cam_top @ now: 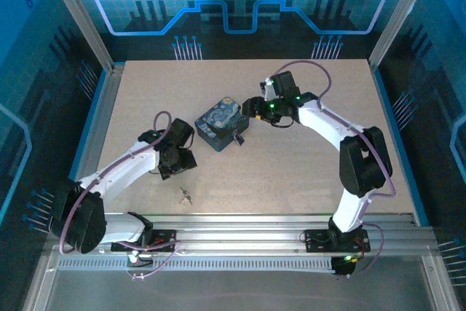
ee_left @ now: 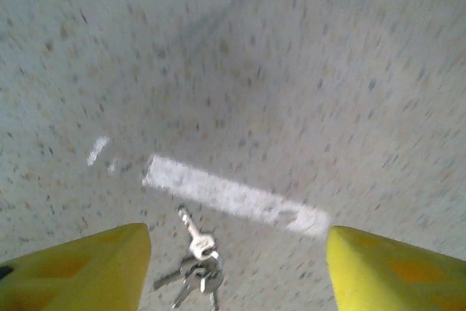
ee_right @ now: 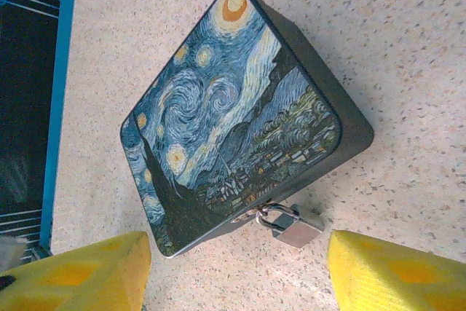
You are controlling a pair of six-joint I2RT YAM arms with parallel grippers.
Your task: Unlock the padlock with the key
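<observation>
Left fingers [ee_left: 80,271] stood wide, empty, astride the small silvery metal key bunch [ee_left: 199,261]; better to centre it before pinching. Right fingers [ee_right: 397,271] gaped near the silvery-grey padlock [ee_right: 297,228].

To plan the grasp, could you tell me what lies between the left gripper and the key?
Nothing: in the left wrist view, bare table separates the left gripper from the key.

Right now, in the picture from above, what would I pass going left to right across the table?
Small silvery bunch of keys → dark blue swirl-painted box → right arm's black fingers.
</observation>
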